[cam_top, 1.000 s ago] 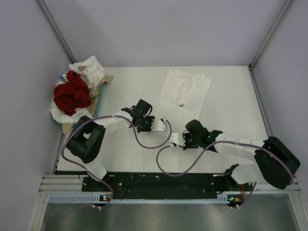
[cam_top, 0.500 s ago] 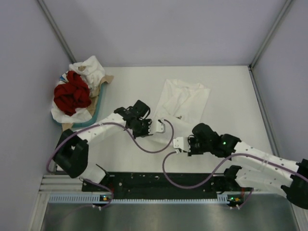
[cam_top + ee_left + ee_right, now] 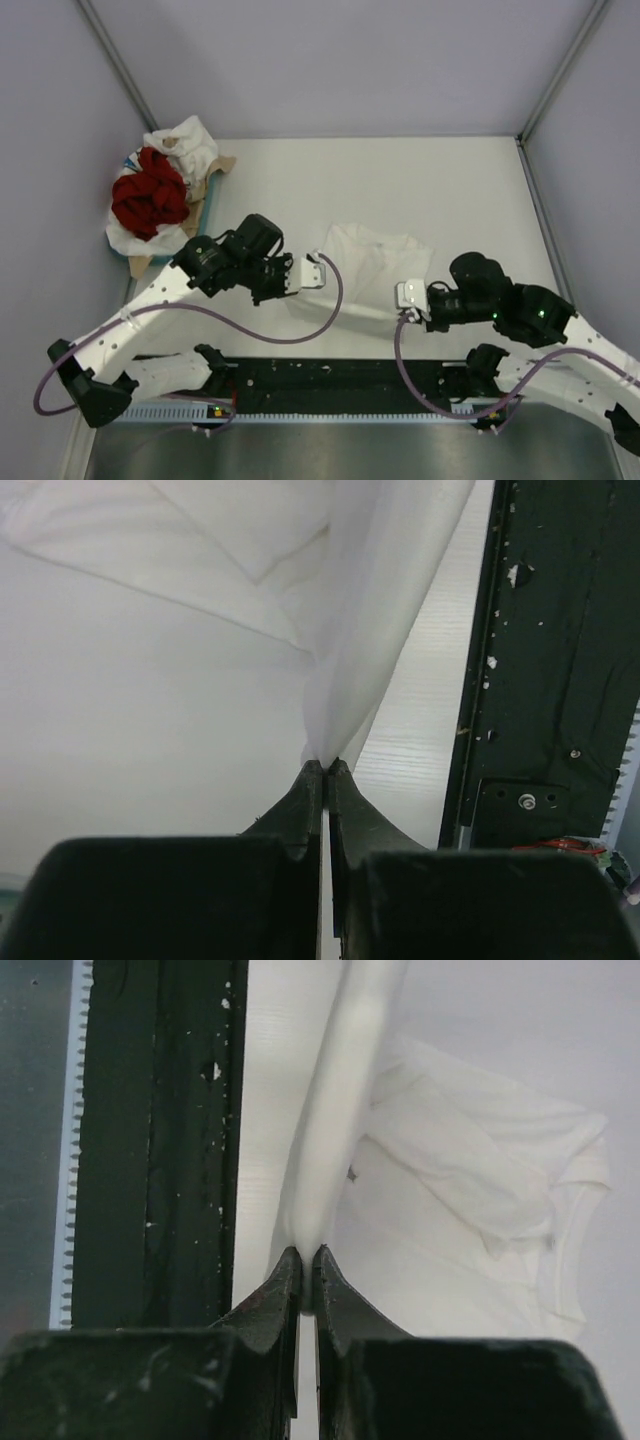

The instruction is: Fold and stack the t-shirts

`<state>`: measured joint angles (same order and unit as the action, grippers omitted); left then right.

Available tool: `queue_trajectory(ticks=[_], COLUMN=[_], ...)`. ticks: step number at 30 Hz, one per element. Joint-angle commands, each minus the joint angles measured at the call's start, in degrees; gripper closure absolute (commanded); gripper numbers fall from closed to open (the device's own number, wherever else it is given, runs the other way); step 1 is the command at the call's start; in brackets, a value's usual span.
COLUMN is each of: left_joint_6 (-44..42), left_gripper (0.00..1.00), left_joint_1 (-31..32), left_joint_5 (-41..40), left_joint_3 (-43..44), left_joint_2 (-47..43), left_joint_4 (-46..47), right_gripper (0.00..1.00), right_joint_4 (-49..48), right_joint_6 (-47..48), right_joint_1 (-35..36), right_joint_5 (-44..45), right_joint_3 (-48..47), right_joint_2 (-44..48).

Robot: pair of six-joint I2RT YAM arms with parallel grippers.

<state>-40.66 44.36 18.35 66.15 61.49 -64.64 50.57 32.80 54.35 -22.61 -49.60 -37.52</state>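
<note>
Tray (image 3: 200,228) contents: red shirts (image 3: 148,197) bunched in its middle; white shirts (image 3: 187,140) crumpled at its far end, more white cloth showing under the red at its left rim; cardboard (image 3: 222,163) liner pokes out past the teal rim at the far end.

Loose shirt (image 3: 372,268), white, lies on the table (image 3: 480,190) well right of the tray, about level with the tray's near end; near hem lifted, rest rumpled on the surface.

Left gripper (image 3: 318,270) is clamped on the hem corner closer to the tray; jaws tight together with cloth fanning out of the tips in the wrist view. Right gripper (image 3: 407,297) is clamped the same way on the hem corner further from the tray.

Versus a second ago: the loose shirt lay flat and long, level with the tray's middle, and is now dragged nearer and bunched shorter; grippers were close together at the hem, now spread apart; both arms have pulled back; tray contents unchanged.
</note>
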Motion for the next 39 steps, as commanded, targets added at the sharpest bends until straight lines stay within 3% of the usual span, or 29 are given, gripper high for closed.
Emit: queue_trajectory(ticks=[1, 4, 9, 23, 39], left_joint_6=[4.1, 5.51, 5.42, 6.47, 5.07], left_gripper=[1.0, 1.0, 1.0, 1.0, 1.0], left_joint_1=[-0.15, -1.02, -4.01, -8.32, -8.32], left_joint_5=[-9.45, -14.91, -16.06, -17.3, -17.21], left_joint_3=[4.15, 8.54, 15.4, 37.11, 45.11], left_joint_2=[4.06, 8.1, 16.89, 46.07, 61.63], left_joint_4=[4.42, 10.3, 17.0, 22.45, 25.27], right_gripper=[1.0, 1.0, 1.0, 1.0, 1.0], right_joint_4=[-3.1, -5.91, -10.39, -28.58, -33.95], right_joint_6=[-7.21, -10.11, -13.89, -23.74, -25.24], right_joint_1=[-6.33, -16.95, -35.6, -44.85, -50.57], right_joint_5=[0.21, -2.08, -6.3, 7.05, 11.44], right_joint_3=[0.03, 0.47, 3.28, 7.68, 2.68], right_joint_2=[-1.5, -3.43, -8.0, -22.5, -43.15])
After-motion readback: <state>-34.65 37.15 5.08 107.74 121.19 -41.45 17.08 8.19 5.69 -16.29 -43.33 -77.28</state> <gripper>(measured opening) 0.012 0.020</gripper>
